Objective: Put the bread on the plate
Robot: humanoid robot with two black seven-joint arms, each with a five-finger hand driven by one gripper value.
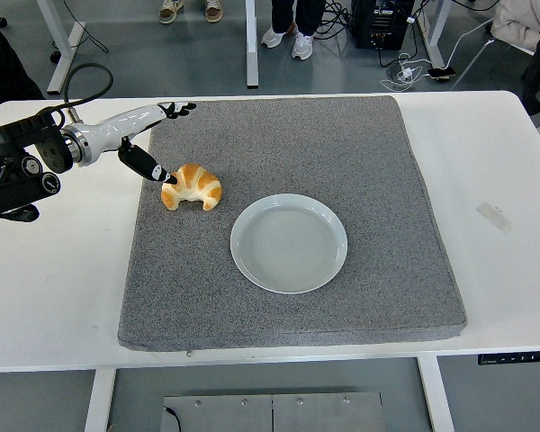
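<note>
A golden croissant lies on the left part of the grey foam mat. To its right, slightly nearer, sits an empty pale round plate. My left hand reaches in from the left edge, white and black, with its fingers spread wide. Its thumb tip is at the croissant's left end, and the other fingers point away over the mat's far left corner. The hand holds nothing. The right arm is out of view.
The mat covers the middle of the white table. A strip of tape lies on the table at the right. Several people's feet and table legs show on the floor beyond the far edge.
</note>
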